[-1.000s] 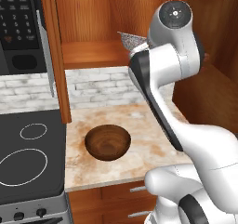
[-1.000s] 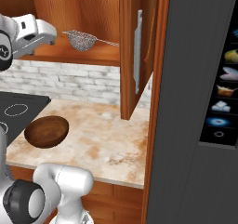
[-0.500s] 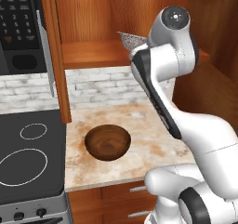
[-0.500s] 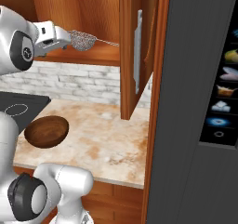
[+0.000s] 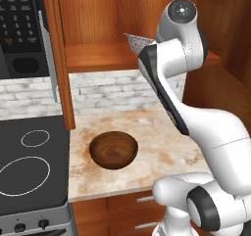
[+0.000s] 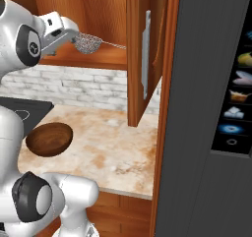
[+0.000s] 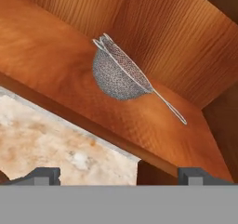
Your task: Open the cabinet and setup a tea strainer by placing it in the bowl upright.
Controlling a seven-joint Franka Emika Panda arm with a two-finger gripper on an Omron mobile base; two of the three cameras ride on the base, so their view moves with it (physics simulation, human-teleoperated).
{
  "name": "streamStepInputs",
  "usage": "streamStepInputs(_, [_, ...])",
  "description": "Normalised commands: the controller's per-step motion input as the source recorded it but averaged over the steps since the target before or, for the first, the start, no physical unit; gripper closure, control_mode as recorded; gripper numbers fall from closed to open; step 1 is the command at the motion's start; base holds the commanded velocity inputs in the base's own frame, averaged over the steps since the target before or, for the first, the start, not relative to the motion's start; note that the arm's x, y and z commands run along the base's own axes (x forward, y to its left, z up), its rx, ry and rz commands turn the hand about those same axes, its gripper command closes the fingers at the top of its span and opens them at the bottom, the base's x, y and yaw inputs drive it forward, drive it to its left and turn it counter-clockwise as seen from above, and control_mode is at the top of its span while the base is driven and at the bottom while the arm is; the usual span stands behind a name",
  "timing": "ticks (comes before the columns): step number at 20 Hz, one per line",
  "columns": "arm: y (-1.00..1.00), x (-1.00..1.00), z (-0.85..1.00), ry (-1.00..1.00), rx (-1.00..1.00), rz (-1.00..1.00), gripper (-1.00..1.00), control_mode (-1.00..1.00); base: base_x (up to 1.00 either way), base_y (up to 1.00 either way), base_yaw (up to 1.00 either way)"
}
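Observation:
The cabinet [image 5: 98, 57] stands open, both doors swung out. On its wooden shelf rests the tea strainer [image 7: 118, 74], a grey mesh basket tilted on its side, with its wire handle pointing away to the right. It also shows as the strainer [image 6: 87, 43] and partly behind my arm as the strainer [image 5: 137, 42]. My gripper [image 7: 121, 174] is open, its fingertips wide apart, a short way in front of the strainer and touching nothing. In the right base view the gripper [image 6: 74, 36] hovers just left of the mesh. The wooden bowl [image 5: 113, 149] sits empty on the counter below.
The open right cabinet door [image 6: 142, 49] juts out over the marble counter [image 6: 103, 142]. The left door [image 5: 60, 59] hangs beside the black microwave [image 5: 19, 29]. A stove top [image 5: 29, 166] lies left of the bowl, and a tall dark panel [image 6: 211, 108] stands on the right.
My arm has reached further up and in toward the shelf, bringing the open gripper close to the strainer. Strainer and bowl have stayed put.

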Motion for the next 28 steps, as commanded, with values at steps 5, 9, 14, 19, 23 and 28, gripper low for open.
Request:
streamStepInputs(5, [-0.33,0.3,0.06,0.01,0.0,0.09,-1.0,-1.0,0.0,0.0,0.0])
streamStepInputs(9, [0.01,0.24,0.05,0.01,0.0,0.13,-1.0,-1.0,0.0,0.0,0.0])
streamStepInputs(14, [0.14,0.33,-0.02,0.03,0.02,0.03,-1.0,-1.0,0.0,0.0,0.0])
streamStepInputs(19, [0.02,0.42,0.0,0.11,0.0,0.0,-1.0,-1.0,0.0,0.0,0.0])
streamStepInputs(23, [0.3,0.37,-0.04,0.07,0.0,-0.01,-1.0,-1.0,0.0,0.0,0.0])
streamStepInputs(28, [0.26,0.37,-0.03,0.02,0.0,-0.04,-1.0,-1.0,0.0,0.0,0.0])
